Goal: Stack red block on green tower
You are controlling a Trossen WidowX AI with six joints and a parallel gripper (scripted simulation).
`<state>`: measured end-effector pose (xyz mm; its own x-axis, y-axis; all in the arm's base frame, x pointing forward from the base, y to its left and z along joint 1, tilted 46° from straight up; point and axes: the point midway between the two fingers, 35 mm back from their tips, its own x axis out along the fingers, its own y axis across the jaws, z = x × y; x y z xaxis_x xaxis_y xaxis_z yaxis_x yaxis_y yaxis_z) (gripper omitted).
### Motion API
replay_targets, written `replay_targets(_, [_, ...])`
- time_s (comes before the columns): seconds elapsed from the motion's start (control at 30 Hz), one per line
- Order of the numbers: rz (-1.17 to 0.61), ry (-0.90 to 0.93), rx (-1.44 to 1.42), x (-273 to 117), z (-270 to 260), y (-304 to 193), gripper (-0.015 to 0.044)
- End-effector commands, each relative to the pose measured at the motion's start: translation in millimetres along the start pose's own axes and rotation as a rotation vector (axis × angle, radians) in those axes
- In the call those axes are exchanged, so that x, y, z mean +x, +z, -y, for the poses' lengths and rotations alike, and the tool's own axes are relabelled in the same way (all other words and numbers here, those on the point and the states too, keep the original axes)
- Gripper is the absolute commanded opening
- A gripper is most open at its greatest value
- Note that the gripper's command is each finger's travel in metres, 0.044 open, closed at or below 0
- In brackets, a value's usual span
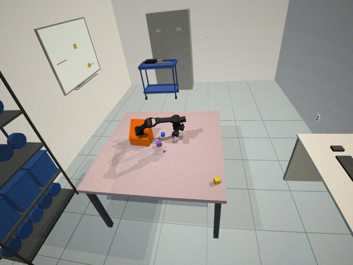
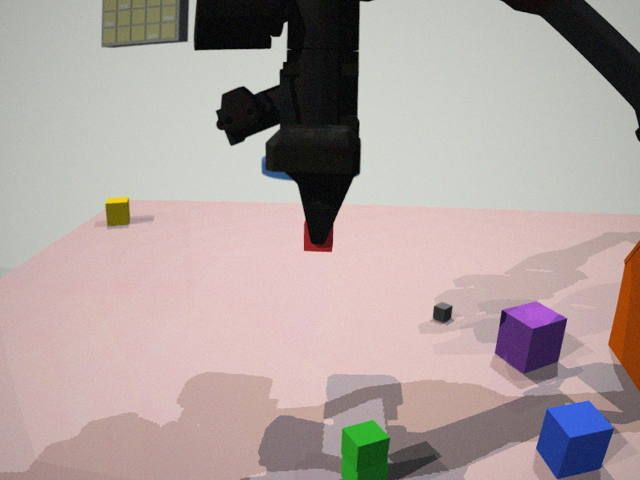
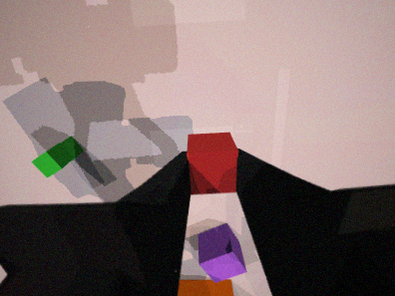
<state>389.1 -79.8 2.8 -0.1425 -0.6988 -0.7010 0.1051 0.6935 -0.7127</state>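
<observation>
My gripper (image 2: 318,238) (image 3: 210,157) is shut on the red block (image 2: 310,240) (image 3: 211,150), with one black finger on each side of it in the wrist view. The red block hangs in the air above the table, its sides about level. The green tower (image 2: 365,450) (image 3: 58,156) stands upright at the bottom of the exterior view, its lower end cut off by the frame; in the wrist view it is left of the gripper and lower down. In the top view the arm hides the green tower.
A purple block (image 1: 158,143) (image 2: 530,336) (image 3: 222,253), a blue block (image 1: 162,134) (image 2: 574,438) and a small dark cube (image 1: 164,151) (image 2: 442,312) lie between the gripper and the orange base box (image 1: 141,141). A yellow block (image 1: 217,180) (image 2: 117,212) lies near a far table corner.
</observation>
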Motion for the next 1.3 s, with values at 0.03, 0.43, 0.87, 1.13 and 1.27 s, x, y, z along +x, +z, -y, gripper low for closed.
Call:
replay_targets(0.03, [-0.007, 0.003, 0.005, -3, -1, 0, 0.0000])
replay_targets(0.43, [-0.004, 0.018, 0.003, -7, -101, -17, 0.0000])
replay_targets(0.87, [-0.006, 0.012, 0.005, -1, -162, -42, 0.0000])
replay_targets(1.13, [-0.006, 0.010, 0.006, 38, -159, -42, 0.0000])
replay_targets(1.27, [-0.006, 0.010, 0.006, 42, -160, -41, 0.0000])
